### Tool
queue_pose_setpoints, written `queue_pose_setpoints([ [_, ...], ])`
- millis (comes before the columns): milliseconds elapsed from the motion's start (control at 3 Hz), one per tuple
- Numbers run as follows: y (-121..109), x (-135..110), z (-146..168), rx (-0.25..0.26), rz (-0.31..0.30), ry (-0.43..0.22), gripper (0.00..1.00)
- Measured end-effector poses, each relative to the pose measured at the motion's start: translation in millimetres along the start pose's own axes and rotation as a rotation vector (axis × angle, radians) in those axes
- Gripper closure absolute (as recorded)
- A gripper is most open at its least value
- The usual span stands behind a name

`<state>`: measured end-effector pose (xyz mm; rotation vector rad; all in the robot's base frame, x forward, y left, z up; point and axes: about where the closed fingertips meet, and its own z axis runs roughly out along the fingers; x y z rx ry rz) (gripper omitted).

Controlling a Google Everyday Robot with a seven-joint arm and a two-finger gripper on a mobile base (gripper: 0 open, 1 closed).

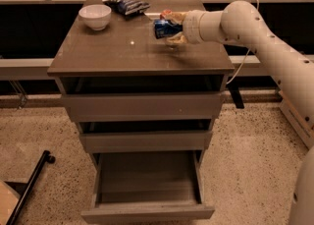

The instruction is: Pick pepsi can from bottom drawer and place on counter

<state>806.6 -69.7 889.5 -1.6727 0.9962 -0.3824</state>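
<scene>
Over the counter's (122,52) right-back part | gripper (172,29) opening around the pepsi can (162,27) | orange-red can (166,14) just behind | snack bag (126,5) at back edge, white bowl (95,16) back-left corner | bottom drawer (147,213) hanging open

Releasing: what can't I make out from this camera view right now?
- Whether the pepsi can, in the opening gripper over the counter's back right, touches the surface: the lower finger hides its underside.
- The reddish object behind the gripper: mostly hidden by can and fingers.
- Insides of the two upper drawers: lost in shadow.
- The arm's base: cut off by the right edge.
</scene>
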Motion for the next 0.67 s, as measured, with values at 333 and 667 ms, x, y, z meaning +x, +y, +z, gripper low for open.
queue_pose_setpoints([
  [333, 1.1, -1.6, 2.3, -0.002, 0.000, -0.004, 0.05],
  [667, 1.7, -2.5, 3.6, -0.003, 0.001, -0.006, 0.00],
])
